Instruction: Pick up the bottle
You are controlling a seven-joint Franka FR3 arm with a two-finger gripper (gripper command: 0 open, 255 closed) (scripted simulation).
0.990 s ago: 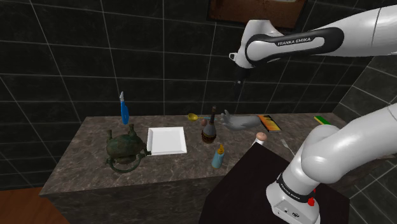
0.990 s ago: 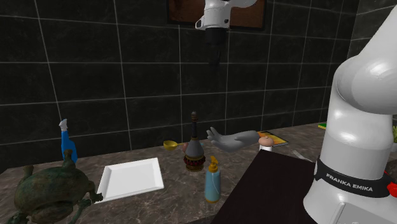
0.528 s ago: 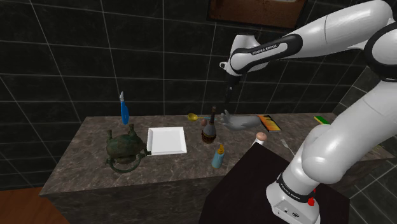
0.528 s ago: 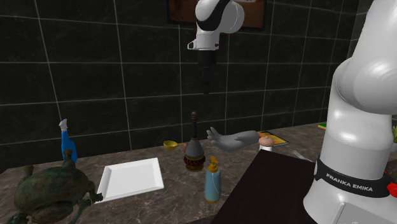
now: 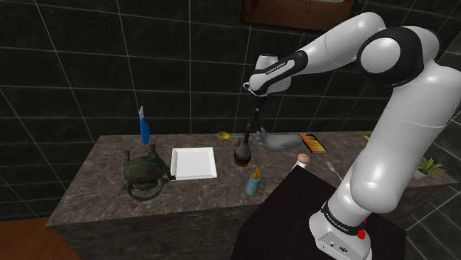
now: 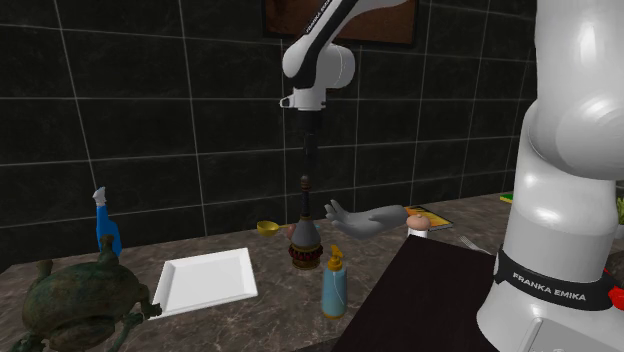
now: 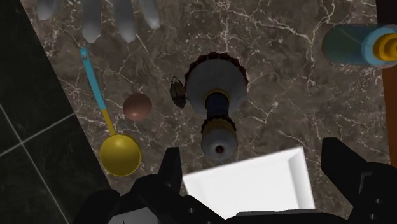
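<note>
On the table [image 5: 103, 159], from the shoulder view's left, come a green teapot [image 5: 145, 173], a white plate [image 5: 193, 163], then the dark long-necked bottle [image 5: 241, 153], upright just beside the plate. The gripper [image 5: 255, 120] hangs directly above its neck, pointing down, fingers spread. Bottle and gripper share a vertical line, so a straight drop looks right.
</note>
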